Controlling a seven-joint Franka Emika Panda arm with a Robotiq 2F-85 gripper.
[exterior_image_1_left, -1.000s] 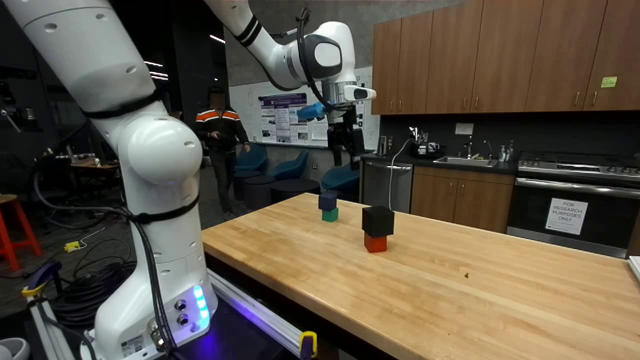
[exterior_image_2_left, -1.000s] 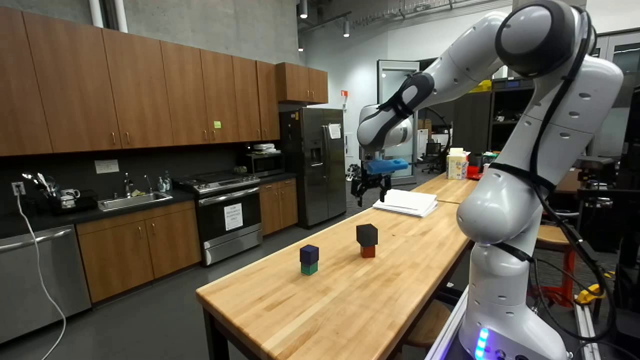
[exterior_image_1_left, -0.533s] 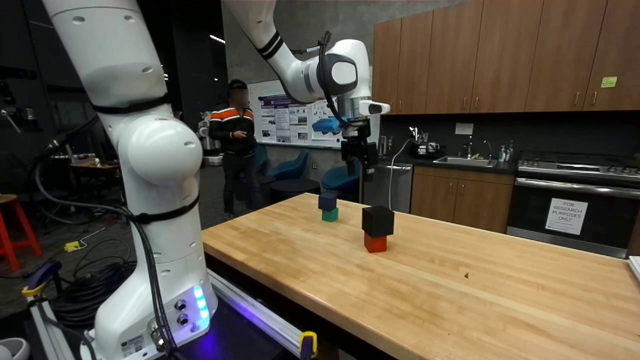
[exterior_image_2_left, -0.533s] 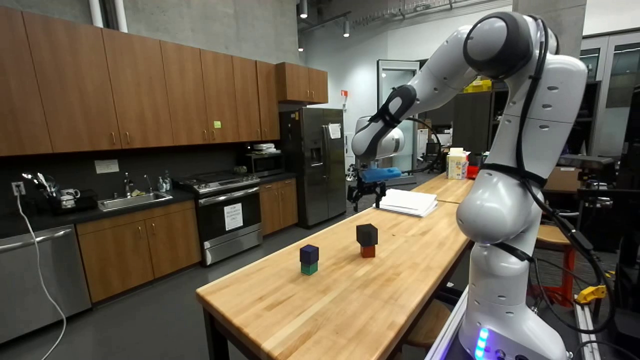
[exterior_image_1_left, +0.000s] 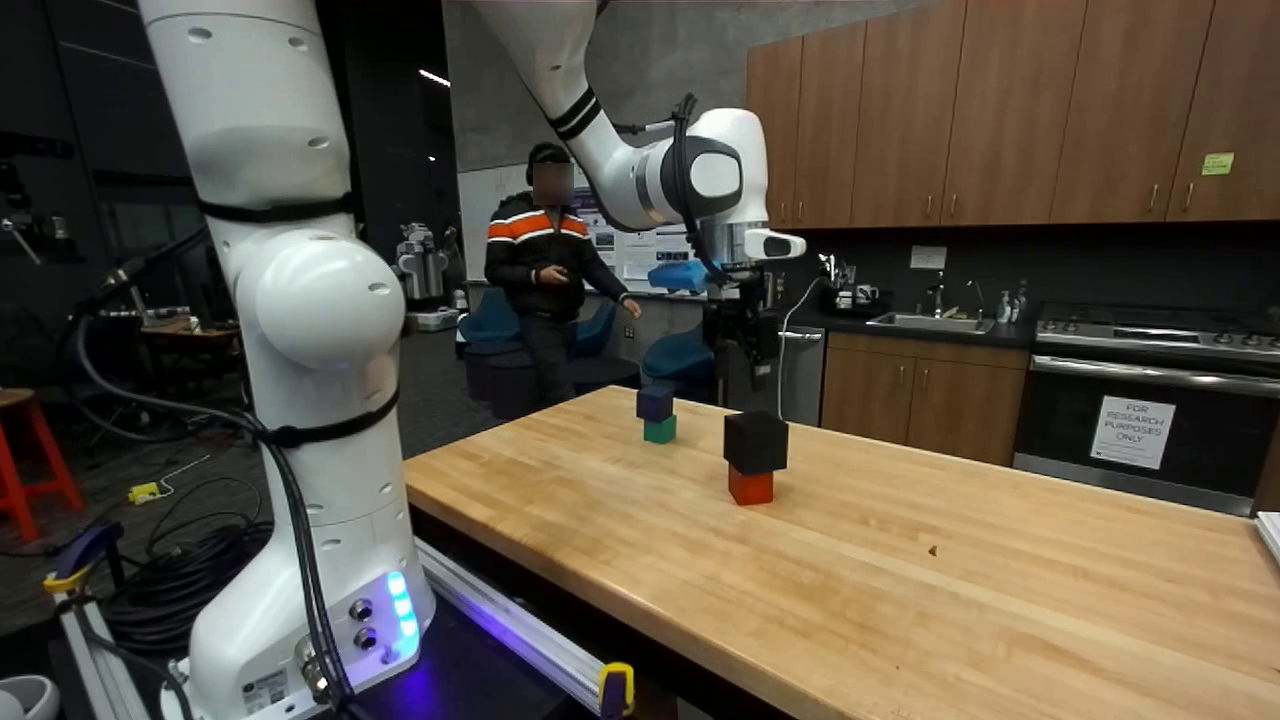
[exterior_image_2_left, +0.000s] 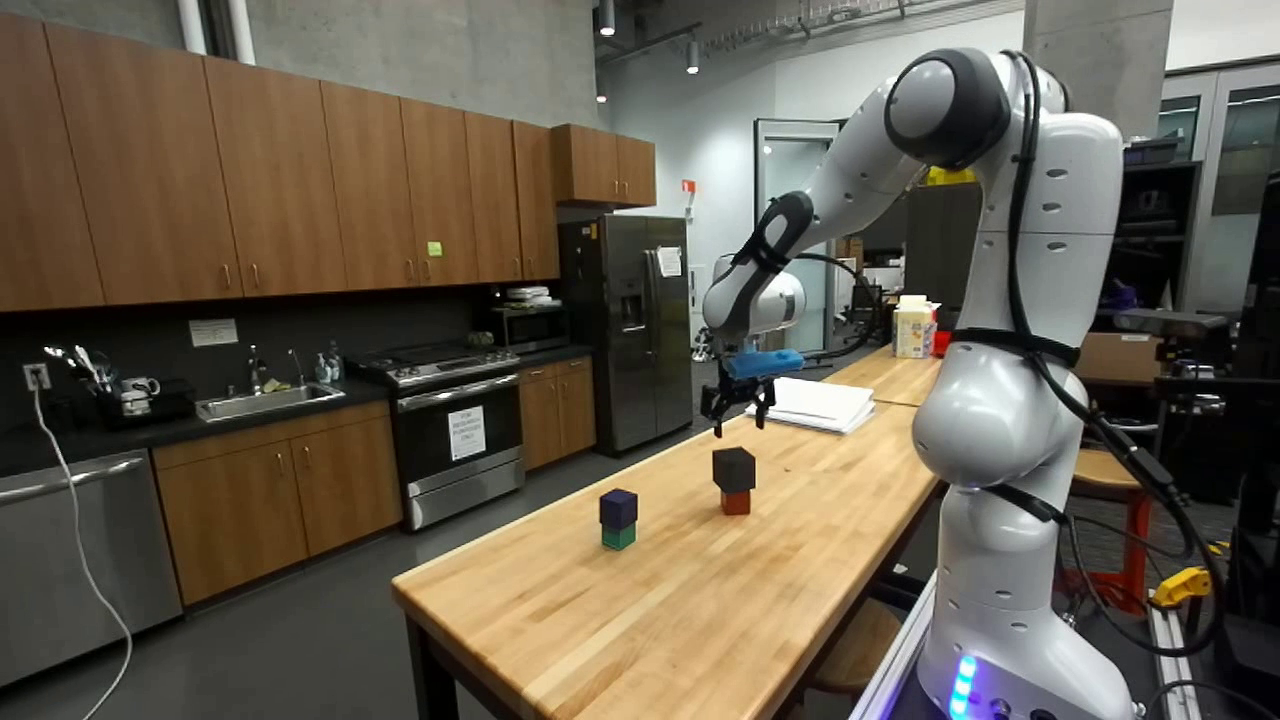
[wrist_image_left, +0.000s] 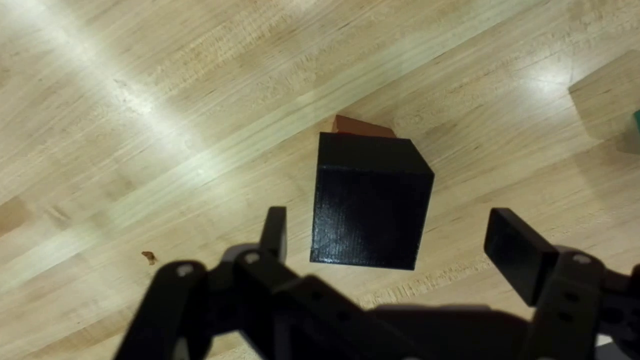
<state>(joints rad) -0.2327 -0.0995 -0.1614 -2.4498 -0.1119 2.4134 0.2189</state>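
one stack (exterior_image_1_left: 756, 458) | black block (wrist_image_left: 370, 215) on red block (exterior_image_1_left: 751, 488) | long axis vertical

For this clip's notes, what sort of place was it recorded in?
Probably the kitchen area of a research lab: there is a sink in the counter, a refrigerator along the same wall, and a sign on the oven door reading "FOR RESEARCH PURPOSES ONLY".

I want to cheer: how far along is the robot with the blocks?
Not done yet: the dark blue block sits on the green block, the black block on the red block. In hand: nothing; the open gripper hangs above the black block. Left, perhaps: gripping that block, since nothing grips it yet.
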